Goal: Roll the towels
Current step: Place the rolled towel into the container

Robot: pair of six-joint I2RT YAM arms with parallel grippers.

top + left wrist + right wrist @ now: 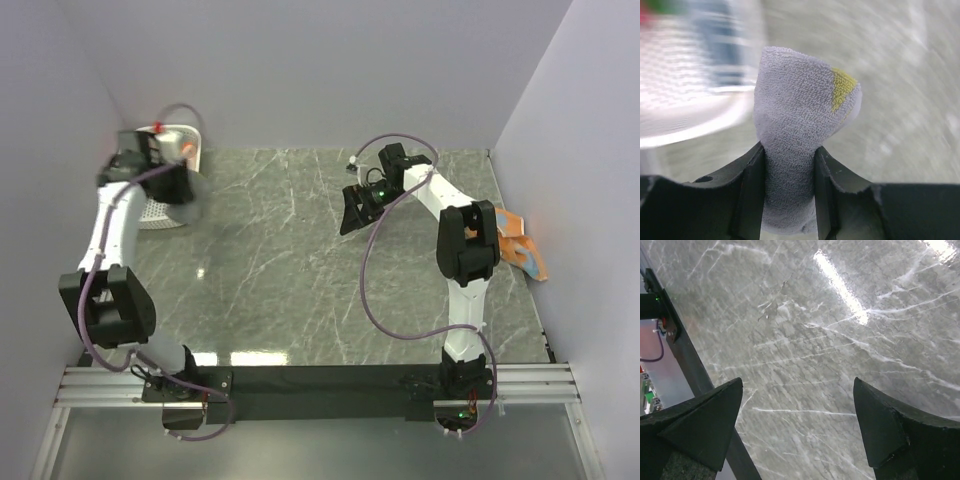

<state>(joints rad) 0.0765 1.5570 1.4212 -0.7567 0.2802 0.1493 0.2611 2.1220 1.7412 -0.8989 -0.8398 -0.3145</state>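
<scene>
Towel roll (795, 130): grey terry w/ a yellow corner showing. It is pinched in your left hand (789, 151), up off the desk (280, 260), at the far-left corner by the white basket (160, 215).
Left hand: clenched on the roll's lower part, one finger each side. Cloth bulges just above the tips, so the grip looks firm.
Why held so: a squeeze across the wraps keeps the layers from unwinding. Most of the roll stands free past the tips, prob. so you can set it in the basket w/o the fingers fouling the wall.
Long axis: runs along the fingers, out away from the wrist. The free end points fwd, leaning slightly right in the wrist view, w/ the yellow corner on that side.
Top view: roll itself can't be made out; the left hand is a smear over the basket.
Right hand (797, 385): released, jaws wide, nothing between them. It hangs over bare desk mid-field, well apart from the left, prob. parked clear.
Other towels (520, 242): orange w/ light-blue marks, at the desk's right edge beside the right arm. Flat or rolled: can't tell.
Risk (judged): if you let go before the roll is supported, the wraps may spring open.
</scene>
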